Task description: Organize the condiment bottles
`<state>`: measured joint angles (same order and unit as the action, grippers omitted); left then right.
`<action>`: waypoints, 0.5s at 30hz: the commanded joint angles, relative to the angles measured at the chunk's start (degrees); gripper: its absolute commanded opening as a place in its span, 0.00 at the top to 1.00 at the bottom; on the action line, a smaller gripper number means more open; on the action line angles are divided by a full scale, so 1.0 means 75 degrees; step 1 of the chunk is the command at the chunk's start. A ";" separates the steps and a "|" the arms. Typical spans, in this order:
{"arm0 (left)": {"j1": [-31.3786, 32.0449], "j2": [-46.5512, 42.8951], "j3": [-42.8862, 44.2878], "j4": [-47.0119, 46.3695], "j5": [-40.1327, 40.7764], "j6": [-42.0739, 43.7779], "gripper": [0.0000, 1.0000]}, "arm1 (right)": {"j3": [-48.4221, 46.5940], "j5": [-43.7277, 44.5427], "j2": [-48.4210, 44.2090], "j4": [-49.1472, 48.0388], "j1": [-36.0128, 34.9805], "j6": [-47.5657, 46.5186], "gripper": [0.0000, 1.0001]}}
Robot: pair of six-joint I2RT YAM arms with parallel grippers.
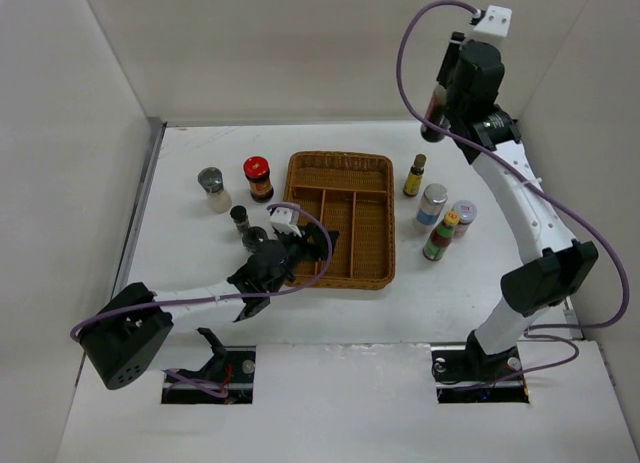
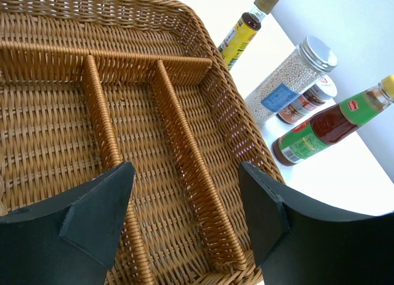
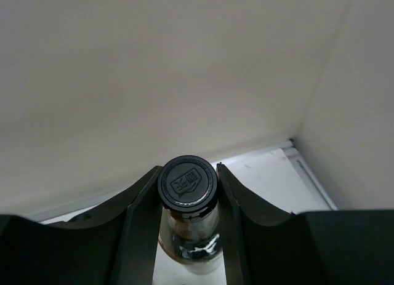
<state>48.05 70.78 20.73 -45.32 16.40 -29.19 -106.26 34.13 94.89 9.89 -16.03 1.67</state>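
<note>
Clamped in right gripper (image 3: 188,196): black-capped bottle (image 3: 188,185), pinched at the neck between both fingers (image 3: 144,214), cap facing the wrist camera. Held high off the table (image 1: 180,253), up by the far right corner, well apart from the other bottles. From the top camera, only a dark bottle body visible under the raised wrist.

Over near left part of wicker tray (image 1: 340,159): left gripper (image 1: 303,245), jaws apart, gripping nothing. In left wrist view, two dark fingertips (image 2: 98,217) above the tray's long compartments, with woven dividers running away from the camera.

Standing on table left of tray:
- silver-capped shaker (image 1: 211,188), farthest left
- red-lidded jar (image 1: 258,178), near it and closer to the tray
- small dark-capped jar (image 1: 240,219), nearer the arm bases
- another dark-topped jar (image 1: 255,239), right beside the left gripper, partly hidden, kind unclear

Standing right of tray:
- yellow-labelled bottle (image 1: 414,176), slim, near the tray's far right corner
- silver-capped jar (image 1: 431,205)
- small pale-lidded jar (image 1: 463,217)
- green-labelled sauce bottle (image 1: 439,235), yellow cap

Last three bunched close together; touching or not, cannot tell. All upright.
</note>
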 commanded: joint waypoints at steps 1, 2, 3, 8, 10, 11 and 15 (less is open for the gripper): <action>-0.0015 -0.0226 -0.0080 -0.0532 -0.0089 -0.0092 0.33 | -0.1089 -0.0109 0.0109 -0.1143 -0.0679 -0.0363 0.88; -0.0003 -0.0238 -0.0081 -0.0532 -0.0066 -0.0069 0.33 | -0.1183 -0.0109 0.0191 -0.1143 -0.0831 -0.0410 0.88; -0.0015 -0.0250 -0.0092 -0.0532 -0.0054 -0.0069 0.33 | -0.1242 -0.0121 0.0273 -0.1166 -0.0984 -0.0457 0.88; -0.0038 -0.0320 -0.0116 -0.0531 -0.0089 -0.0116 0.33 | -0.0951 -0.0144 0.0542 -0.1377 -0.1605 -0.0364 0.89; -0.0085 -0.0297 -0.0127 -0.0532 -0.0078 -0.0116 0.33 | -0.0798 -0.0180 0.0683 -0.1541 -0.1758 -0.0340 0.89; -0.0085 -0.0286 -0.0127 -0.0520 -0.0089 -0.0139 0.33 | -0.0739 -0.0180 0.0776 -0.1599 -0.1828 -0.0317 0.89; -0.0038 -0.0367 -0.0139 -0.0531 -0.0089 -0.0139 0.33 | -0.0563 -0.0203 0.1104 -0.1635 -0.2040 -0.0246 0.88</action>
<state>47.79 70.13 20.47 -45.67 16.23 -29.50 -109.69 32.53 103.37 7.44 -30.57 -0.03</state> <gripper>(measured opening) 0.673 0.440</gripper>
